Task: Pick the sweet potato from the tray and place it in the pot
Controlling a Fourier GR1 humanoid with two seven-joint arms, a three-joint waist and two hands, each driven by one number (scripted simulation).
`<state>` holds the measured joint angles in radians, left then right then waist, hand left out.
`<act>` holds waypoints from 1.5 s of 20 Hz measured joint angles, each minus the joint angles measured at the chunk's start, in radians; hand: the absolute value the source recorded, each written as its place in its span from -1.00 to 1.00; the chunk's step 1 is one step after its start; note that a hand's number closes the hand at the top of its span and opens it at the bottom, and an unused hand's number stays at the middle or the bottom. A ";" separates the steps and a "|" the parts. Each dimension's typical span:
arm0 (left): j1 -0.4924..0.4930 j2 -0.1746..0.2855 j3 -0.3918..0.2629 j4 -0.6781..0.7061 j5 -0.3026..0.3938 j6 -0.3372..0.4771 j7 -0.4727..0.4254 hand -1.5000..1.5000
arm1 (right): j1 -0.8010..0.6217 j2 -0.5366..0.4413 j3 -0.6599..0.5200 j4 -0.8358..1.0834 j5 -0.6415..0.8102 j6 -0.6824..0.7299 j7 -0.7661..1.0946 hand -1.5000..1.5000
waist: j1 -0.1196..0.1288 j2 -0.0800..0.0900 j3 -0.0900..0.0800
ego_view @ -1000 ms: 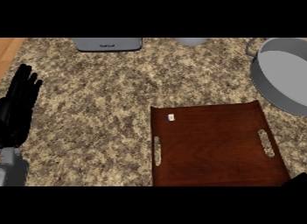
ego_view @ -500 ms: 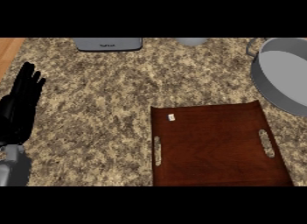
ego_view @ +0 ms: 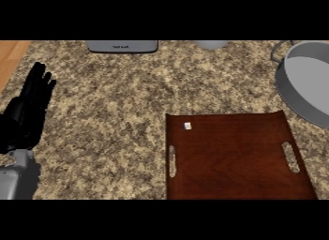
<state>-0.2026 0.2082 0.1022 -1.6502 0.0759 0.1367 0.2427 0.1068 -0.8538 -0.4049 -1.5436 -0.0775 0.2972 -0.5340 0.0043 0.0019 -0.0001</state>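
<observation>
Here we see the left hand [ego_view: 25,117] resting open at the left edge, fingers straight up.
Well apart to its right lies the brown tray [ego_view: 236,164] on the speckled counter [ego_view: 111,93], a small pale mark [ego_view: 187,125] near its upper left corner; the grey pot [ego_view: 298,103] stands beyond, at the right edge. Where the sweet potato is, we cannot tell.

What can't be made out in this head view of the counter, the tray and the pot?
- Sweet potato: shows nowhere in the head view; the tray bears only a pale speck, too small to identify.
- Right hand: outside the view.
- Pot: its right side is cut off by the right edge.
- Wide grey thing and smaller grey thing: cut off by the top edge, so unidentifiable.
</observation>
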 measured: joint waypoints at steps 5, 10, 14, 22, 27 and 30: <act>-0.021 0.001 0.007 0.017 0.004 -0.010 0.000 0.00 | -0.204 -0.018 0.044 0.261 0.050 0.027 -0.018 1.00 | 0.013 0.003 0.000; -0.028 -0.006 0.009 0.035 0.004 -0.017 -0.015 0.00 | -0.397 0.005 0.091 0.492 0.099 0.035 -0.037 1.00 | 0.019 0.004 0.001; -0.050 -0.003 0.008 0.044 0.002 -0.020 -0.009 0.00 | -0.472 0.010 0.110 0.614 0.212 -0.101 -0.117 1.00 | 0.028 0.008 0.002; -0.063 -0.012 0.000 0.048 -0.002 -0.021 -0.012 0.00 | -0.631 0.035 0.160 0.898 0.445 -0.418 -0.234 1.00 | 0.051 0.016 0.004; -0.070 -0.019 -0.010 0.063 -0.006 -0.028 -0.025 0.00 | -0.741 0.061 0.184 1.093 0.514 -0.468 -0.271 1.00 | 0.064 0.022 0.005; -0.069 -0.019 -0.010 0.057 0.002 -0.036 -0.026 0.00 | -0.782 0.061 0.191 1.188 0.532 -0.428 -0.258 -1.00 | 0.073 0.026 0.006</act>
<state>-0.2714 0.1891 0.0923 -1.5930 0.0774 0.1007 0.2168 -0.6750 -0.7931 -0.2139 -0.3558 0.4545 -0.1311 -0.7918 0.0769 0.0275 0.0058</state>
